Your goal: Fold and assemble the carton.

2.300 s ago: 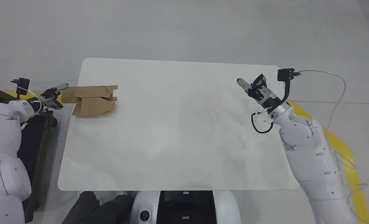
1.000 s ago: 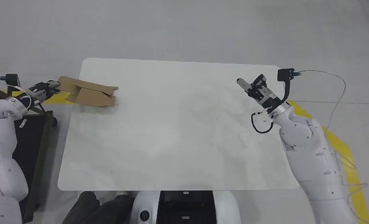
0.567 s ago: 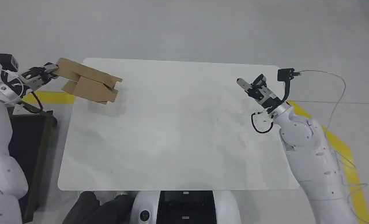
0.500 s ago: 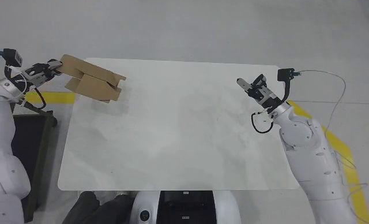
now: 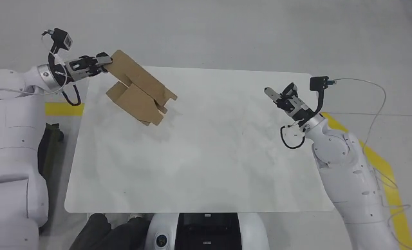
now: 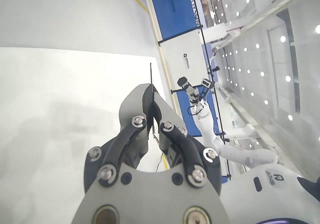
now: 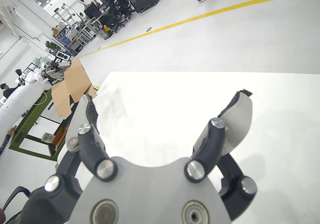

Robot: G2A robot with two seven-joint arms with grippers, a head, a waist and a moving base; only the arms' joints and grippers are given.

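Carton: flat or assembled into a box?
The carton is flat, unassembled: layered panels hang from the left gripper, shut on one edge.

The carton (image 5: 138,89) hangs over the worktop's (image 5: 212,160) far left corner, its outer edge held in the left gripper (image 5: 106,58), apparently clear of the surface. The right gripper (image 5: 277,90) is over the far right corner, well apart from it.

The carton (image 5: 138,87) is brown cardboard, folded nearly flat and not yet made into a box. It hangs tilted in the air over the far left corner of the bench (image 5: 212,160), and its flaps stick out loose. The left pincer (image 5: 103,58) pinches one top edge of it.
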